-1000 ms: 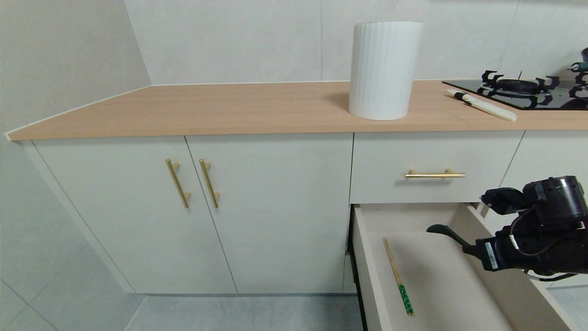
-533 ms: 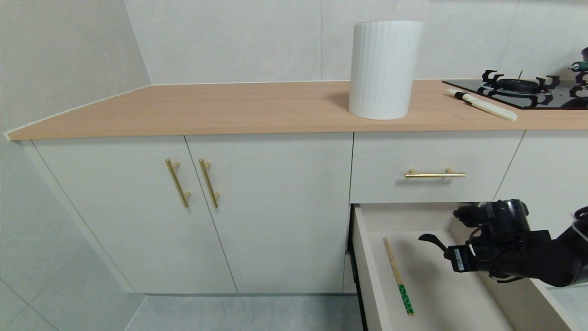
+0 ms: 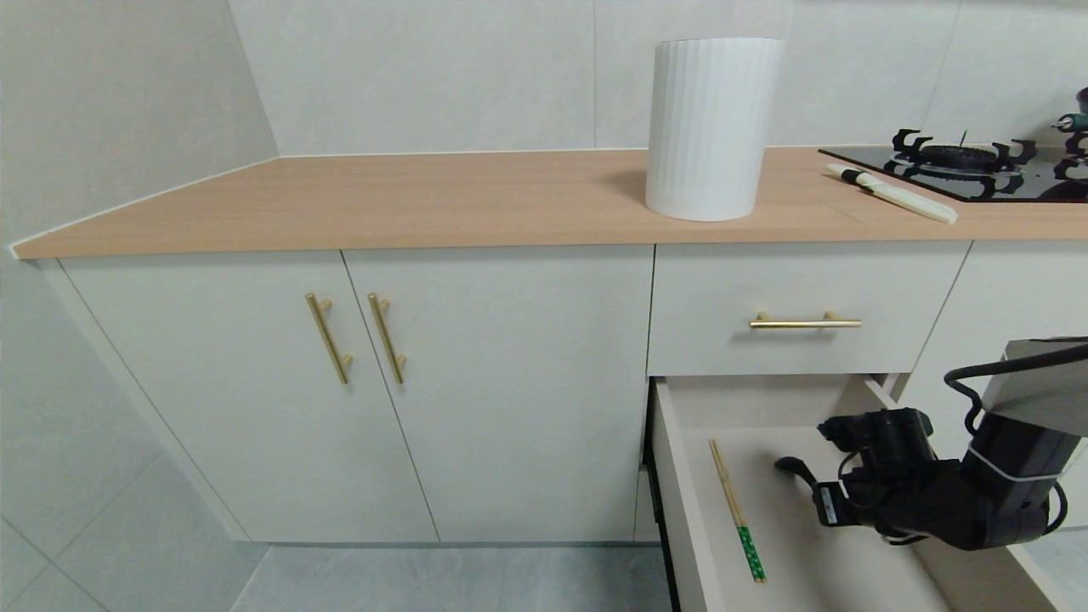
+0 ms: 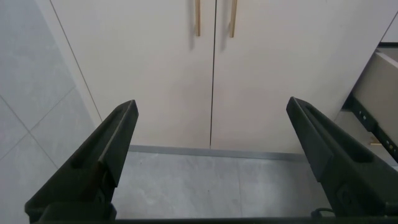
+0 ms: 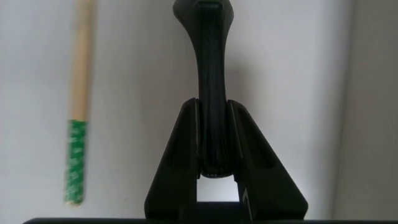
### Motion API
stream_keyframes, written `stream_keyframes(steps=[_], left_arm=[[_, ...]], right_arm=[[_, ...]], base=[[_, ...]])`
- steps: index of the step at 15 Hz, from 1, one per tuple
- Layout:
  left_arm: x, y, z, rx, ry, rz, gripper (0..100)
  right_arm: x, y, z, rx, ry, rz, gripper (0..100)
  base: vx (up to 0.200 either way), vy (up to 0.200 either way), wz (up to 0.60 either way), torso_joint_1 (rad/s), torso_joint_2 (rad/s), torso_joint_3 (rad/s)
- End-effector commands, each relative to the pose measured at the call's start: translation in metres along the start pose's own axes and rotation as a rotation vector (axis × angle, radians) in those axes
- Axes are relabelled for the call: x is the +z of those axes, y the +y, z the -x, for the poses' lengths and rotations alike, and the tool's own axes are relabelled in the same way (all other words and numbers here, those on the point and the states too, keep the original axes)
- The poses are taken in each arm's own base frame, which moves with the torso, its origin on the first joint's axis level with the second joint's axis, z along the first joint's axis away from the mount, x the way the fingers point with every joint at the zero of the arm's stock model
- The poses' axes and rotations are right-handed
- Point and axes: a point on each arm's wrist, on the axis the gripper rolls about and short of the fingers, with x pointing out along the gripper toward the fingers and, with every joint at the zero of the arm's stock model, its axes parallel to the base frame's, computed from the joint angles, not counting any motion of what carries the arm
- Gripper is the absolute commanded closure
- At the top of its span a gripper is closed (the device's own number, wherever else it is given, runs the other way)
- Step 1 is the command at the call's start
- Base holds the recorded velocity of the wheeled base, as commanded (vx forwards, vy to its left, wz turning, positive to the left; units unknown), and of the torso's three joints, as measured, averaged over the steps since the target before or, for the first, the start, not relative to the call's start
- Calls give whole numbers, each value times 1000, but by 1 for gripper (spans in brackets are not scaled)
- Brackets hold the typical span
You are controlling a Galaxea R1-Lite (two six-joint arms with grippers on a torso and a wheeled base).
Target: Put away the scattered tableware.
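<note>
My right gripper [image 3: 818,493] hangs inside the open lower drawer [image 3: 680,442], shut on a black spoon [image 3: 790,467] whose end points toward the drawer's left side. In the right wrist view the black spoon [image 5: 210,74] runs straight out from between the shut fingers [image 5: 181,143] just above the drawer floor. A pair of bamboo chopsticks [image 3: 736,512] with green ends lies along the drawer's left side, also seen as chopsticks [image 5: 78,106] beside the spoon. My left gripper [image 4: 211,162] is open, low in front of the white cabinet doors [image 4: 211,62], holding nothing.
On the wooden counter [image 3: 425,200] stand a tall white ribbed container [image 3: 710,127] and a cream-handled knife [image 3: 892,194] next to the black gas hob [image 3: 969,170]. A closed drawer with a gold handle [image 3: 805,322] sits above the open one. Grey tile floor [image 4: 205,186] lies below.
My right gripper has gone down and slightly leftward into the drawer with the black spoon, now close to the drawer floor. The chopsticks have not moved.
</note>
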Motion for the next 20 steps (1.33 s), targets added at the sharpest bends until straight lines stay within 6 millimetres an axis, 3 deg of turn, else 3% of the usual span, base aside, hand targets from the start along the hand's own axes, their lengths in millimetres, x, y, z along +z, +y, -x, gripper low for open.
stream_keyframes(steps=[1,4,5,10,12,13,14,15,17,20], left_arm=[[0,0,0,0,1,0,0],[0,0,0,0,0,0,0],[0,0,0,0,1,0,0],[0,0,0,0,0,0,0],[0,0,0,0,0,0,0],[0,0,0,0,0,0,0],[0,0,0,0,0,0,0],[0,0,0,0,0,0,0],[0,0,0,0,0,0,0],[0,0,0,0,0,0,0]], right_arm=[[-5,-1,-6,-2,21,-2,100],[-5,-1,-7,-3,19,-3,100],[-5,-1,-7,-3,19,-5,0],[-3,-2,-3,-3,13,-6,0],[1,-1,13,-1,-11,-8,0],[4,-1,36,6,-42,-9,0],[7,-2,46,8,-62,-10,0],[19,-3,81,10,-148,-9,0],[27,-4,125,11,-211,-12,0],[19,-5,177,80,-185,-9,0]], base=[[0,0,0,0,0,0],[0,0,0,0,0,0],[0,0,0,0,0,0],[0,0,0,0,0,0],[0,0,0,0,0,0],[0,0,0,0,0,0],[0,0,0,0,0,0],[0,0,0,0,0,0],[0,0,0,0,0,0],[0,0,0,0,0,0]])
